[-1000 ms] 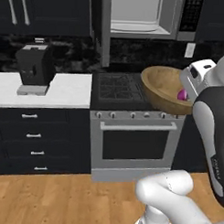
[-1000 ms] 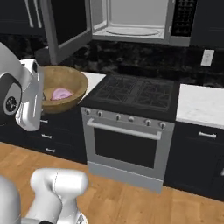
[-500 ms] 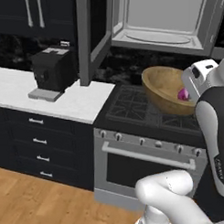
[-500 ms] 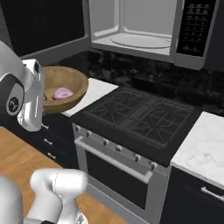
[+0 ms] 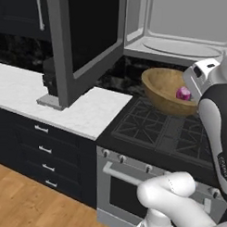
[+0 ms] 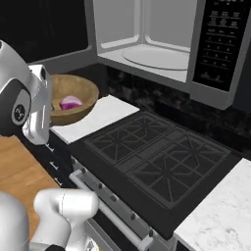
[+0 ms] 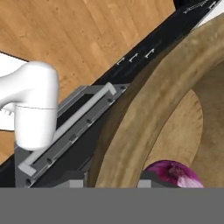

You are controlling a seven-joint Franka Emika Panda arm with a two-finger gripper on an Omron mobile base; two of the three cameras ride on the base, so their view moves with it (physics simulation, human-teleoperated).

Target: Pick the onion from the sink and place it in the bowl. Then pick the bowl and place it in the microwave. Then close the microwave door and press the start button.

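At the bottom edge of the hand view the gripper (image 7: 111,180) straddles the rim of the bowl (image 7: 144,118), one dark tip outside the wall and one inside beside the onion (image 7: 174,173); the jaws are clamped on that rim, partly closed; the bowl is carried off any surface, the onion lying on its floor.

From the left base view the bowl (image 5: 168,91) hangs at centre right, just below the open microwave (image 5: 183,32), onion (image 5: 183,93) near its right wall; from the right base view the bowl (image 6: 71,98) sits at middle left, half behind the white arm, with the onion (image 6: 71,102) inside.

Step in hand, as I judge it: carrying the loaded bowl up to the microwave; the onion is already in, so the task is roughly midway. To do it well: keep the bowl level so the onion does not roll out; lift until its base clears the cavity's lower lip; go in straight toward the turntable (image 6: 154,56); a one-sided rim grip could let the bowl tilt, so move slowly; set it down before letting go.

Below lies a black stove (image 6: 152,157) with grates; white marble counter (image 5: 51,101) at left of the left base view; the microwave door (image 5: 85,40) stands swung open at upper left, well clear of the path; control panel (image 6: 220,41) at upper right of the right base view; wood floor (image 5: 24,202) at lower left.
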